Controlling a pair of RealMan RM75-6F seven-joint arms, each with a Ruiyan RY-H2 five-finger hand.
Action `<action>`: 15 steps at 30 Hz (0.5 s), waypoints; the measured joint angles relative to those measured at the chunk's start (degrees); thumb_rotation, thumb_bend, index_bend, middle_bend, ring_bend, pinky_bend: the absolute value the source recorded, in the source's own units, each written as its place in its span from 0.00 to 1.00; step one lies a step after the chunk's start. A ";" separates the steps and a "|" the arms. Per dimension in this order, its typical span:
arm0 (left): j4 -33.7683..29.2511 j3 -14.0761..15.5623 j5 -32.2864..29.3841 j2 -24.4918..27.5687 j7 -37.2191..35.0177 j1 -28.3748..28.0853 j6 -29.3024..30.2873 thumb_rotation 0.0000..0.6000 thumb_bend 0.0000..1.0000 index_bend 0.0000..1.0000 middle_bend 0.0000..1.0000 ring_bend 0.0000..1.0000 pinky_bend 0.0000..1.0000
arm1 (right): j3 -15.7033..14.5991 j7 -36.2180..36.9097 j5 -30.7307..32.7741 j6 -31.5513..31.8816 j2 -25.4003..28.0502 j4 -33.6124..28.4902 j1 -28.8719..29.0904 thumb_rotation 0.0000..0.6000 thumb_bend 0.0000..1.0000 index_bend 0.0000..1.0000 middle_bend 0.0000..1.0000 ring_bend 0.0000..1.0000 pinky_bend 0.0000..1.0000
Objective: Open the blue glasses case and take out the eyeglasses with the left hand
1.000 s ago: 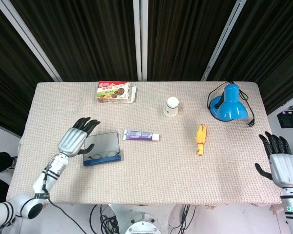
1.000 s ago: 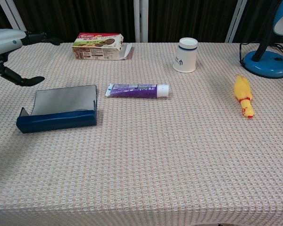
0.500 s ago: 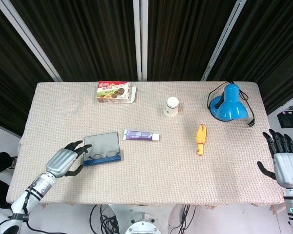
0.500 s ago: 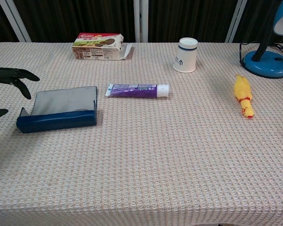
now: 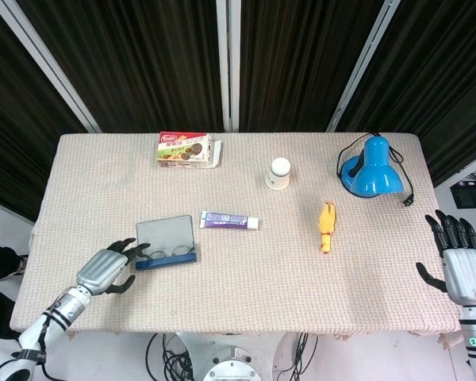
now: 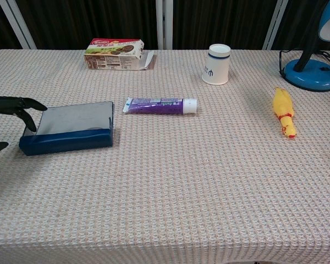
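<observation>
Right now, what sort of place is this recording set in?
Probably a lab or studio test bench, not a home: a table under a woven cloth, black curtains behind it, and unrelated props laid out, such as a blue desk lamp and a rubber chicken.

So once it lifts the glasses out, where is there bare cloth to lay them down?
The widest bare patch is the near half of the table, in front of the glasses case, the toothpaste tube and the rubber chicken. It is crowded by the case, where the left hand reaches in.
</observation>
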 measured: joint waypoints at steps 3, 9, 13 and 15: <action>-0.66 0.16 -0.18 0.24 0.22 -0.08 -1.28 1.00 0.50 0.07 0.26 0.00 0.13 | -0.04 0.30 0.10 -0.05 -0.03 0.20 -0.07 1.00 0.21 0.00 0.00 0.00 0.00; -2.61 0.40 -0.10 0.86 -1.70 -0.71 -4.19 1.00 0.52 0.07 0.29 0.00 0.13 | 0.08 1.07 0.29 0.09 -0.12 0.74 -0.20 1.00 0.21 0.00 0.00 0.00 0.00; -4.54 0.28 1.45 1.32 -4.26 -1.32 -5.15 1.00 0.54 0.07 0.30 0.00 0.13 | 0.06 1.25 0.27 -0.11 -0.23 0.91 -0.13 1.00 0.21 0.00 0.00 0.00 0.00; -5.39 0.06 2.39 1.37 -5.42 -1.99 -6.00 1.00 0.55 0.07 0.31 0.00 0.13 | -0.07 1.34 0.15 -0.30 -0.34 0.93 -0.08 1.00 0.21 0.00 0.00 0.00 0.00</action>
